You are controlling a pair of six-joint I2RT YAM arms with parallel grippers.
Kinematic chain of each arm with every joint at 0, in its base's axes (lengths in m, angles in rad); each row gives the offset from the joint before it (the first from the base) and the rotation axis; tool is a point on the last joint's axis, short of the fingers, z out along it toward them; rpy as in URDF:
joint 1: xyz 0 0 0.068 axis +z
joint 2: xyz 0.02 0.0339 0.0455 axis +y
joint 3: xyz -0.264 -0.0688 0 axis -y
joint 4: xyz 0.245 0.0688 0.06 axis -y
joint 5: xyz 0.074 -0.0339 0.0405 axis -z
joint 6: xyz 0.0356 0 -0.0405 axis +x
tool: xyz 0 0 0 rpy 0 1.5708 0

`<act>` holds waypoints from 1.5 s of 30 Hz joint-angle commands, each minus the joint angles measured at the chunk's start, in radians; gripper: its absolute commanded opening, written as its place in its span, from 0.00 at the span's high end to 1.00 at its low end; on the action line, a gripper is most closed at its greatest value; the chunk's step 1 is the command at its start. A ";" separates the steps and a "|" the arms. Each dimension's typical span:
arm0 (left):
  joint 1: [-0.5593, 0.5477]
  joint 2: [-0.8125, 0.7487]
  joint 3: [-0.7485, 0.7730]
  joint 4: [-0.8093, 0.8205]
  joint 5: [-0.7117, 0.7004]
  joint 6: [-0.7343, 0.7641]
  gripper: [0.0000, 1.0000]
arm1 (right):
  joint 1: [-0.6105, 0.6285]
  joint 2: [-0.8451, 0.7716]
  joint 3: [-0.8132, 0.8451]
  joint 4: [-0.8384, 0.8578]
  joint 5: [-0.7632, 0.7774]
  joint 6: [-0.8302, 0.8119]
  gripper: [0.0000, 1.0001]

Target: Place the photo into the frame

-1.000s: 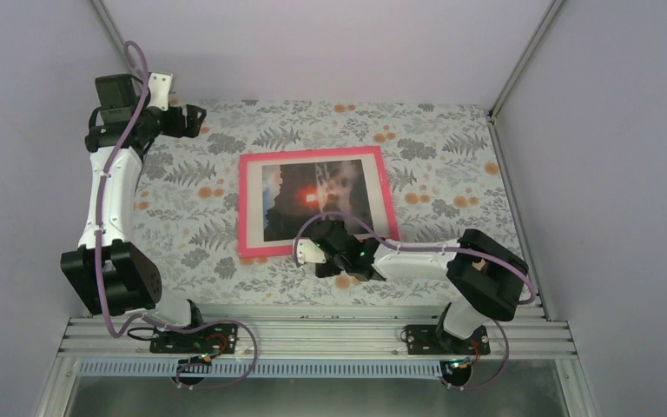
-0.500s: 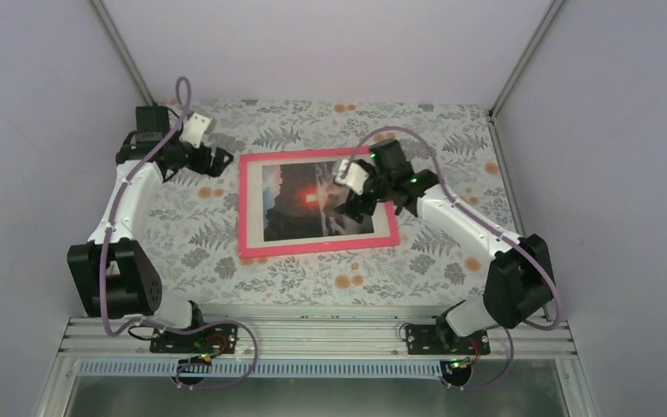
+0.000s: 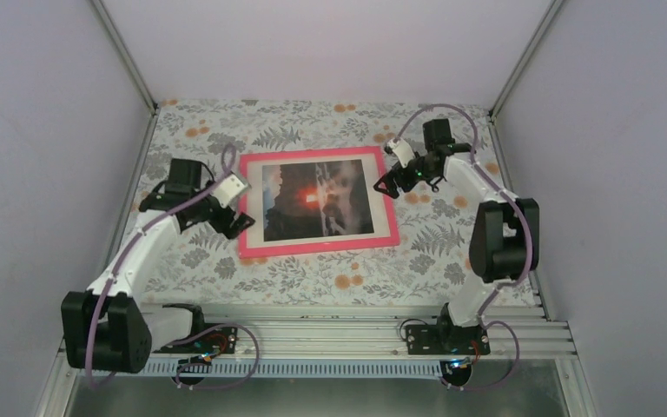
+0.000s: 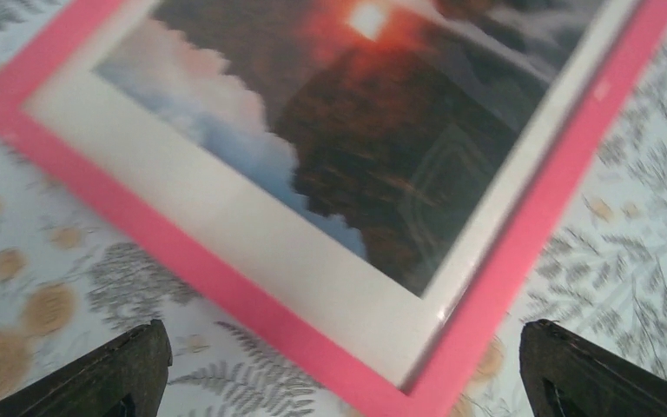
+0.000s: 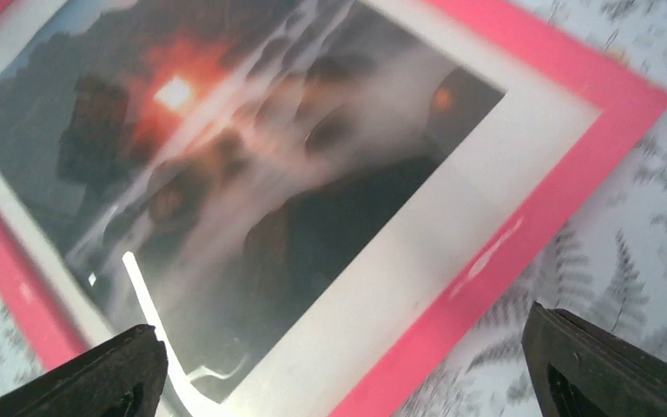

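The pink frame (image 3: 244,208) lies flat mid-table with the photo (image 3: 317,198) inside it, picture side up behind a white mat. My left gripper (image 3: 241,222) is open and empty, over the frame's near left corner (image 4: 452,365). My right gripper (image 3: 388,184) is open and empty, over the frame's right rail near the far right corner (image 5: 521,252). In the left wrist view the photo (image 4: 373,130) shows a red sun above dark rock. In the right wrist view the photo (image 5: 252,156) shows misty water. Both gripper's fingertips (image 4: 130,365) (image 5: 591,365) stand wide apart.
The table is covered by a floral cloth (image 3: 313,278). Plain walls close in the left, back and right sides. A metal rail (image 3: 313,334) runs along the near edge by the arm bases.
My left arm swung from the far left corner toward me, to the frame's near left corner. My right arm swept from the frame's near edge across it to its far right corner.
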 commanded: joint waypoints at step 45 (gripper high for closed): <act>-0.433 0.200 -0.289 0.589 -0.752 0.159 0.00 | -0.062 0.522 0.306 -0.174 -0.233 0.006 0.09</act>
